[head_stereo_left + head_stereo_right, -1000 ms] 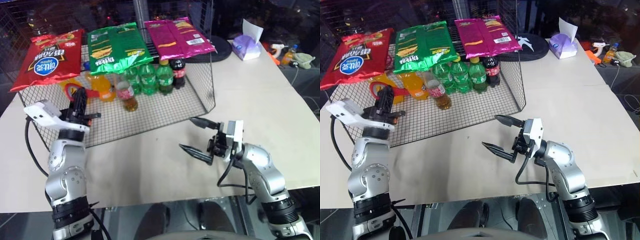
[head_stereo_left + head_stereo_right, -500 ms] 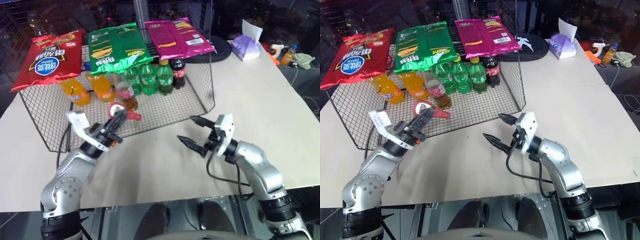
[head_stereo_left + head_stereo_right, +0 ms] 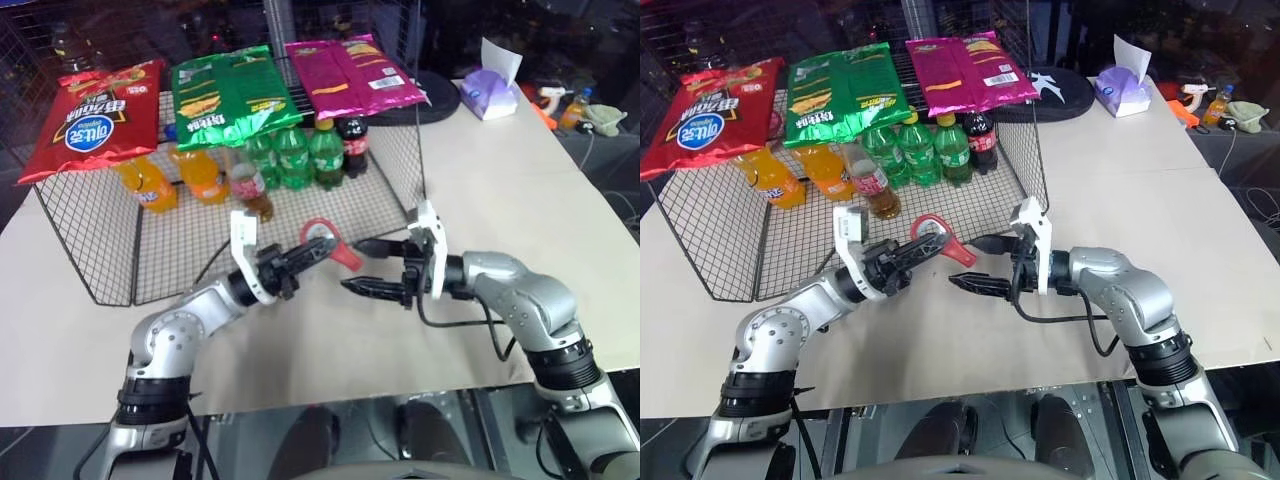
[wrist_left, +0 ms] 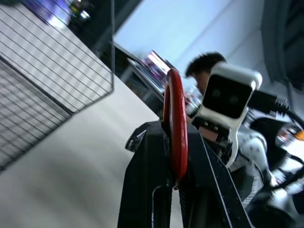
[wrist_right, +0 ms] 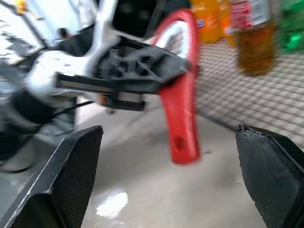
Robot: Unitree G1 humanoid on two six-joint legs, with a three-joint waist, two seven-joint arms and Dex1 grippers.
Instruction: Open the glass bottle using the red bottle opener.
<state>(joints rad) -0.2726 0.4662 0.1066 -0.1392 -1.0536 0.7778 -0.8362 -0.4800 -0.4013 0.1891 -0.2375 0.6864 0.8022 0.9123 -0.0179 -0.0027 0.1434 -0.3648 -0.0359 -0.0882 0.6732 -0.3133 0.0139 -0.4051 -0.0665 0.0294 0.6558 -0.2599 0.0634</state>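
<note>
My left gripper (image 3: 312, 252) is shut on the red bottle opener (image 3: 345, 257) and holds it above the table's middle, in front of the wire basket. It grips the opener near its ring head, and the handle sticks out to the right. My right gripper (image 3: 362, 267) points left at it, open, with the handle tip (image 5: 183, 142) close in front of its spread fingers. The glass bottle (image 3: 250, 190), amber with a red-and-white label, stands upright inside the basket behind the left gripper, also seen in the right wrist view (image 5: 249, 38).
The wire basket (image 3: 400, 190) holds orange soda bottles (image 3: 145, 185), green bottles (image 3: 290, 155) and a dark cola bottle (image 3: 355, 145), with snack bags (image 3: 225, 95) on top. A tissue box (image 3: 495, 92) sits at the back right. Bare tabletop (image 3: 520, 200) lies to the right.
My left arm has swung right and down from the basket's left end, carrying the opener to the table's middle. The right gripper has turned to point left at it, still open.
</note>
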